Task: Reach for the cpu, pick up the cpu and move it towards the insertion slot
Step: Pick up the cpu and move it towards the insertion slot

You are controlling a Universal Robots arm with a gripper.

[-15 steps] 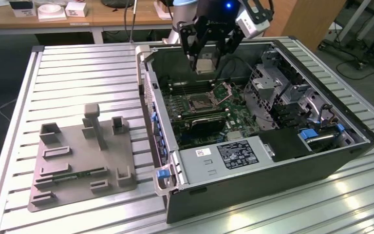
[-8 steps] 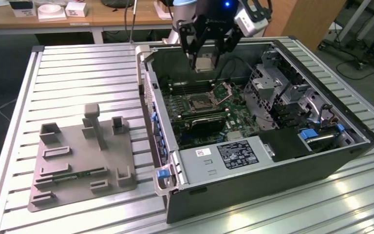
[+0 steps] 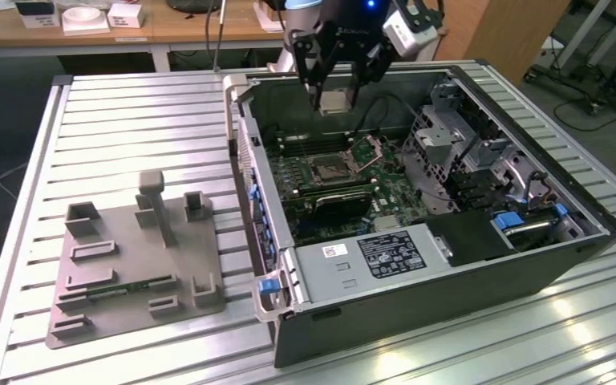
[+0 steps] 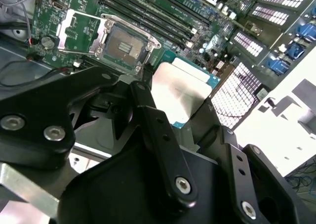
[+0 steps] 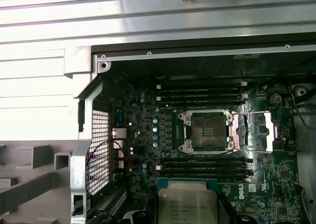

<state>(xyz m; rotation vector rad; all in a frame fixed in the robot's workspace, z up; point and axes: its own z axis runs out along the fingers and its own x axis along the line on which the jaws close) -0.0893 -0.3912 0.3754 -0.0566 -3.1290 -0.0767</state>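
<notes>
Nearest the arm, the gripper [image 3: 335, 98] hangs over the far edge of the open computer case [image 3: 565, 265], its black fingers [image 4: 158, 135] clamped on the cpu [image 4: 180, 93]; the chip is lifted clear of everything, held flat by two opposite edges, silvery lid up with a thin blue-green rim showing around it in both wrist views. I'd judge it light and quite stiff, yet a delicate thing; the smooth metal lid looks slippery, so the edges are the right place to pinch, as here, and the underside is best left untouched.

There is fine dark print on the lid in the first wrist view, several short lines, too small for me to make out; I won't guess at it.

Farther off, down on the green motherboard [image 3: 394, 196], the insertion slot [image 5: 206, 131] lies open, silver frame around a dark centre, its hinged plate swung aside at three o'clock of it in the first wrist view; long memory slots [image 5: 202, 93] run at twelve and six o'clock of the socket. A white mark is printed on the board near the chip, and a black label [image 3: 391, 253] with white lettering sits on the drive housing; neither is legible from where I stand. Beyond the case, on the ribbed table [image 3: 126, 120], stands a grey fixture block [image 3: 137, 257].
</notes>
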